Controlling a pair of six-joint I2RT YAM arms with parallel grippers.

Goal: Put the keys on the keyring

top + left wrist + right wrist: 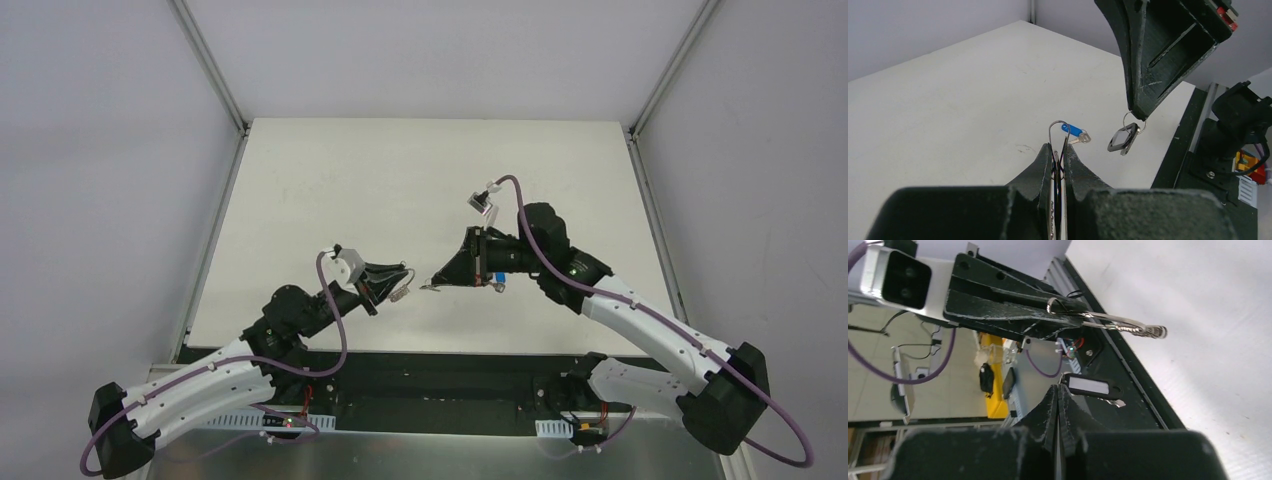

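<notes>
The left gripper (1058,156) is closed on the keyring (1058,122). It pinches the lower part of the thin wire, so the rounded top of the loop stands free beyond the fingertips, above the table (948,100) and not touching it. The blue key (1073,131) lies on the table behind this loop and is not on the wire yet. Its metal blade points to the right.

Just to the right of the loop, apart and with a small gap of air between, hangs the black key (1123,139). The right gripper (1138,116) is closed too and holds this key from above, at the small wire loop on its head. The key's long axis slopes downward from the fingertips. In the right wrist view it sticks out sideways, to the right of the closed fingertips.

In the top view the two fingertips point at each other near the near edge of the table, at almost the same height.

I judge that the black key and the blue key are both left to do. The ring lies to the left of the black key, so the right arm, which carries the key, has to move left. The hole of the key must meet the free end of the wire, and I cannot tell where on the loop this end is.
</notes>
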